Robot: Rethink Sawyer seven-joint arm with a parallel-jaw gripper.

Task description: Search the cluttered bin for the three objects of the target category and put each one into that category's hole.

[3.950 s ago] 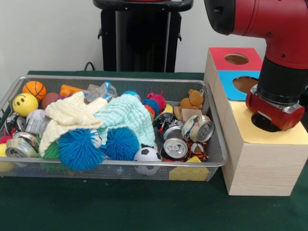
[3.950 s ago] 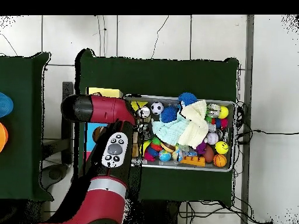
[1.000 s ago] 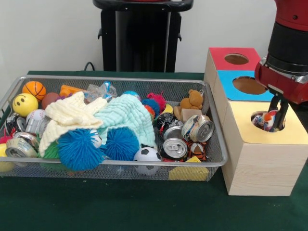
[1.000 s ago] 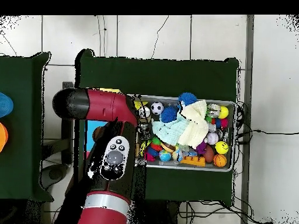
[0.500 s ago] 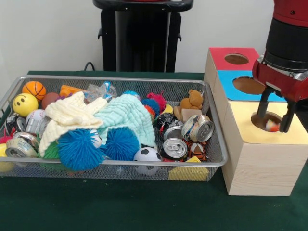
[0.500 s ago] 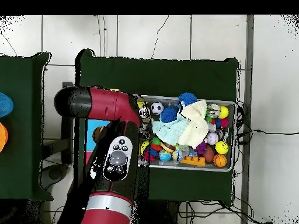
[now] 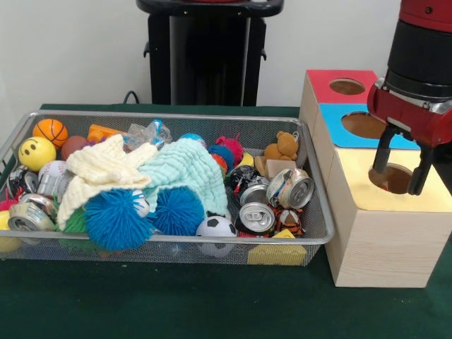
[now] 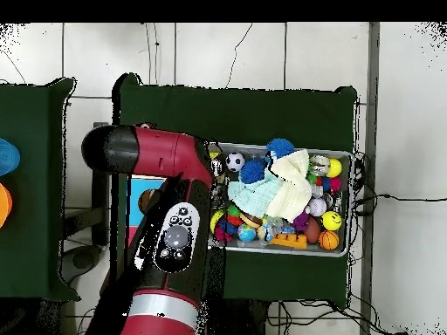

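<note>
My claw hangs at the right of the front view, its two dark fingers spread wide and empty, straddling the round hole in the yellow top of the wooden box; the hole looks dark and I can see a bit of something red inside it. Behind that, further up the frame, the same box shows a blue section with its own hole and a red section with a smaller hole. To the left of the box sits the wire mesh bin on the green tabletop, just beside the box wall. The bin is crowded: two fuzzy blue balls lie at the front, with a cream knitted cloth and a pale mint cloth draped over the middle and hiding whatever lies under them. At the bin's right end are crushed drink cans, one of them tipped on its side, with a small brown teddy bear behind them and a soccer ball at the front rim. At the left end I see a yellow smiley ball, a small basketball and more cans against the wall. In the overhead view my red arm covers the box almost wholly, and the bin lies to its right at the frame's centre
</note>
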